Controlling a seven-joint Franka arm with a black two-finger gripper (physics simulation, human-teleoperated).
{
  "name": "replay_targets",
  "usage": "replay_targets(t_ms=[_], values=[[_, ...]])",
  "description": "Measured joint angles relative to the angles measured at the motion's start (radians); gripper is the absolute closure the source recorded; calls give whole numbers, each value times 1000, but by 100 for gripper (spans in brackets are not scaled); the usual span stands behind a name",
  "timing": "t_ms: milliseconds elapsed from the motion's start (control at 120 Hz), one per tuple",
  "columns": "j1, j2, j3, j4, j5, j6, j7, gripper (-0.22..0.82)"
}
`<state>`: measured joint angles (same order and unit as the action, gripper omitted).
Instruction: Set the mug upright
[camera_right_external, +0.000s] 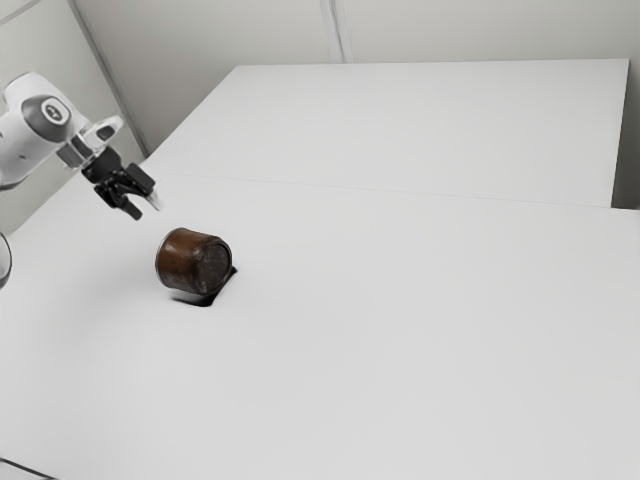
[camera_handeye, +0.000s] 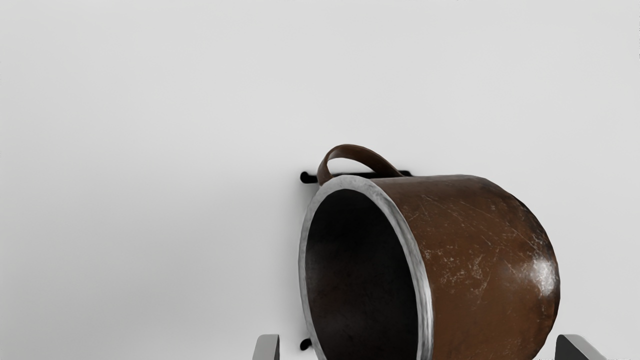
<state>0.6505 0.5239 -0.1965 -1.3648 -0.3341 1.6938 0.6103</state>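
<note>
mug: lay on its side on the table, not upright. In the exterior view, the brown mug (camera_right_external: 182, 260) sat in the exterior view's left half.
mouth: the pale metal rim (camera_handeye: 425, 300) faced sideways, with the dark inside (camera_handeye: 360, 270) visible in the wrist view.
base: the round, dark base (camera_right_external: 214, 268) was turned partly toward the exterior view's right.
handle: the curved brown handle (camera_handeye: 365, 152) stuck out from the mug's side, on the side away from the fingertips in the wrist view.
gripper: open and holding nothing. The black gripper (camera_right_external: 144, 207) was above the table, near the mug and apart from it, over toward the exterior view's left.
fingers: well apart. In the wrist view one finger (camera_handeye: 267, 348) showed on the mouth side, the other on the base side.
shadow: a black patch (camera_right_external: 204, 300) lay under and beside the mug.
table: plain, pale top (camera_right_external: 400, 340).
</note>
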Motion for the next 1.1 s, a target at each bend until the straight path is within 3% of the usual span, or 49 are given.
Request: replay_targets(t_ms=[333, 508, 625, 750, 842, 1008, 1100], values=[[70, 123, -4, 30, -168, -39, 183, 0], [77, 138, -13, 8, -236, -83, 219, 0], [140, 137, -84, -19, -271, -160, 221, 0], [154, 141, -101, -39, -287, -215, 213, 2], [154, 144, -104, -50, -299, -239, 204, 10], [154, 143, -107, -55, -317, -266, 185, 43], [155, 143, -113, -55, -325, -276, 176, 55]])
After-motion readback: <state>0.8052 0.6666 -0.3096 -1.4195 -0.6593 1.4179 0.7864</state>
